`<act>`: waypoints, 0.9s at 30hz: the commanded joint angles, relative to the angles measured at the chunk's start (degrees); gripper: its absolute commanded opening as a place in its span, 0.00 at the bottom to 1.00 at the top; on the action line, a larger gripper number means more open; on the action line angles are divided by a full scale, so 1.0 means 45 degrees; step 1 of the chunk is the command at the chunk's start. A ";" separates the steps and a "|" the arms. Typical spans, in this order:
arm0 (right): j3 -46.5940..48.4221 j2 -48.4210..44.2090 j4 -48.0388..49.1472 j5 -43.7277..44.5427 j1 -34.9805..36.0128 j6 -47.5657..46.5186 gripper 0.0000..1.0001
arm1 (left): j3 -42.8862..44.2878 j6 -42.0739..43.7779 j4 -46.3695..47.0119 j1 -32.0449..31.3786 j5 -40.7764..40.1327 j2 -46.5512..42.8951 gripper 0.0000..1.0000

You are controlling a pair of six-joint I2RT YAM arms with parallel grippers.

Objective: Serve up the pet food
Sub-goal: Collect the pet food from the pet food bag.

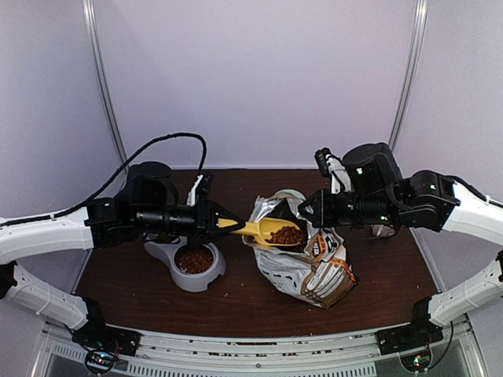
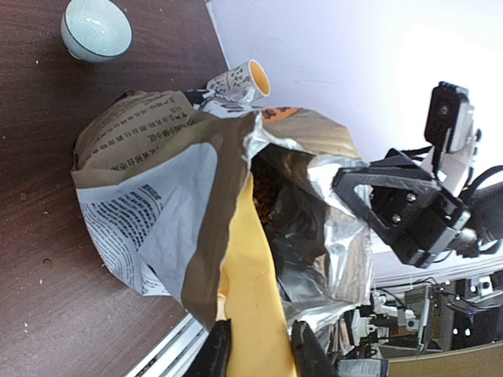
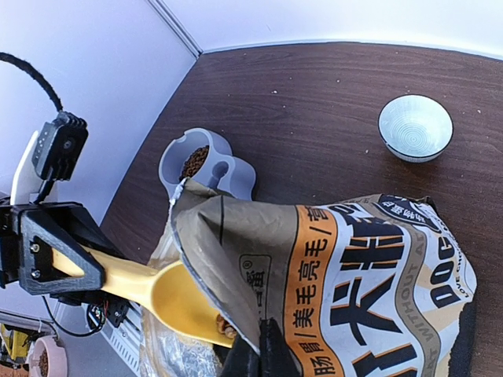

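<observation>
- At the middle of the bench (image 1: 236, 302), the yellow scoop (image 1: 271, 230) sits in the mouth of the bag (image 1: 314, 267), loaded with pet food (image 1: 288, 234). More of it already lies in the grey feeder dish (image 1: 193, 259) just left of the bag, and more shows dark inside the bag in the left wrist view.
- Your main risk, as I judge it, is a spill on the way across. The scoop looks well filled, so a roll of the left wrist or a jerk as it clears the foil lip would shed pellets onto the bench between bag and feeder dish.
- The scoop could also catch the raised edge of the bag as you draw it out. That would drag or tip the bag, since only one part of its mouth is held up.
- If you release the right side early, the flap may fold onto the scoop and knock food off.
- The feeder dish is a small target, so an overshoot puts food on the wood.
- The left end effector (image 1: 218, 222) has its fingers closed on the scoop's handle, one on each side, and touches nothing else.
- The right end effector (image 1: 303, 210) has its fingers pinched together on the upper edge of the bag's mouth, holding it open, apart from the scoop.
</observation>
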 commanded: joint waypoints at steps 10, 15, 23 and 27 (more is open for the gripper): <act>-0.0202 -0.0610 -0.0727 0.0943 -0.0433 0.0146 0.00 | -0.2208 -0.2281 0.2923 0.0895 0.0353 -0.2403 0.00; -0.0311 -0.0707 -0.0679 0.1025 -0.0506 0.0301 0.00 | -0.2750 -0.2780 0.4132 0.1050 0.0692 -0.2864 0.00; -0.0272 -0.0724 -0.0697 0.1051 -0.0553 0.0409 0.00 | -0.2872 -0.3086 0.5101 0.1075 0.1212 -0.3050 0.00; -0.0273 -0.0727 -0.0664 0.1059 -0.0572 0.0425 0.00 | -0.3036 -0.3396 0.5516 0.1070 0.1424 -0.3255 0.00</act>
